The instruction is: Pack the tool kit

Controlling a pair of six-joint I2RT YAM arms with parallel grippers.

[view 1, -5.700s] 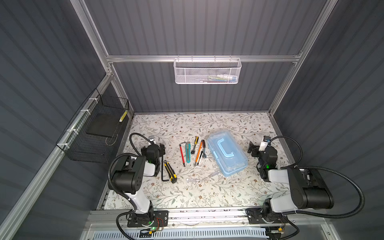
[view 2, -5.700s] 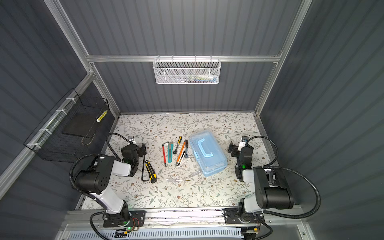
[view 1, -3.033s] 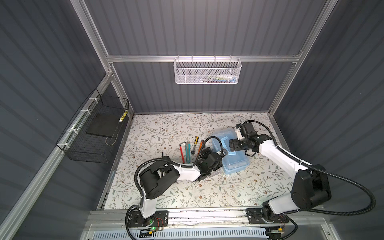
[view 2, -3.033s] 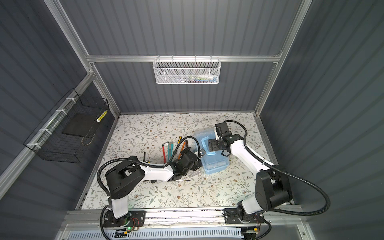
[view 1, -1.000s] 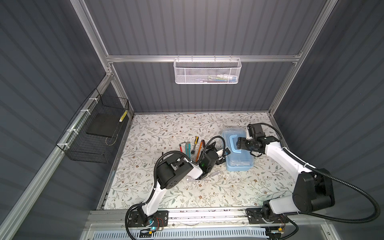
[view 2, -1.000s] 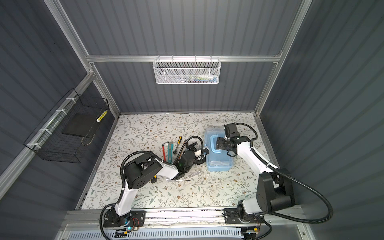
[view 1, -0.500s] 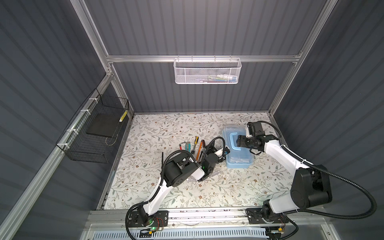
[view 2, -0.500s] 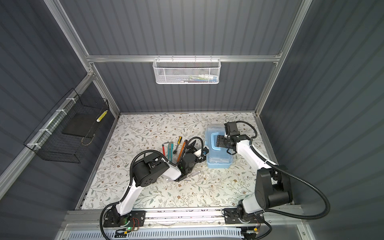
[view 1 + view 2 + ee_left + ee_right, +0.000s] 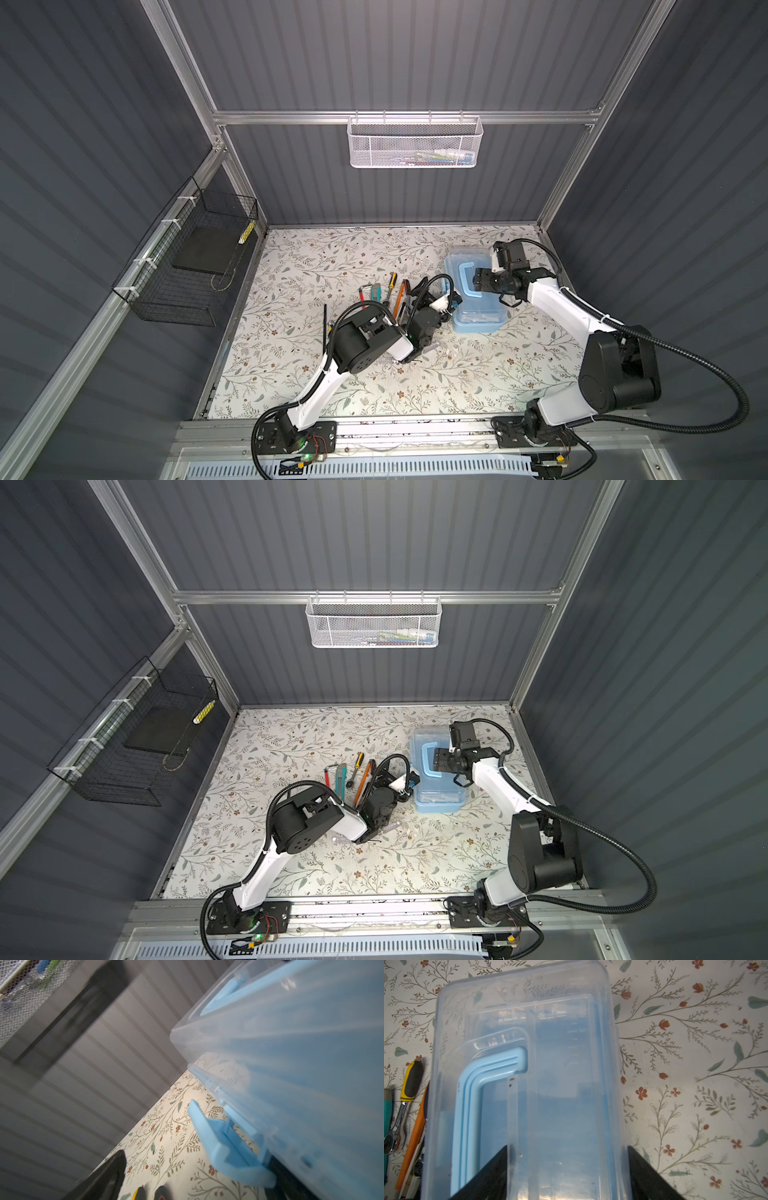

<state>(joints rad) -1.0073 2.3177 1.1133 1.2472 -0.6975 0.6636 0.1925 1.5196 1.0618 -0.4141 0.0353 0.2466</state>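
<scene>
Light blue box [image 9: 478,307] sits right of table centre, lid on, long axis running front to back, handle [image 9: 466,279] lengthwise on top. Your right gripper [image 9: 478,281] straddles the lid's right half, jaws spread, grip unclear. Your left gripper [image 9: 451,300] gapes wide at its left-side latch [image 9: 224,1147]; loose tools [image 9: 388,291] lie just left.

Both top views evenly lit, sharp, walls dim. Left wrist view blurred: box [image 9: 291,1064] out of focus lower right, upper-left smeared.

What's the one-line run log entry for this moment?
light blue plastic box with clear lid: closed, on table | left hand: open at blue side latch | right hand: over lid
</scene>
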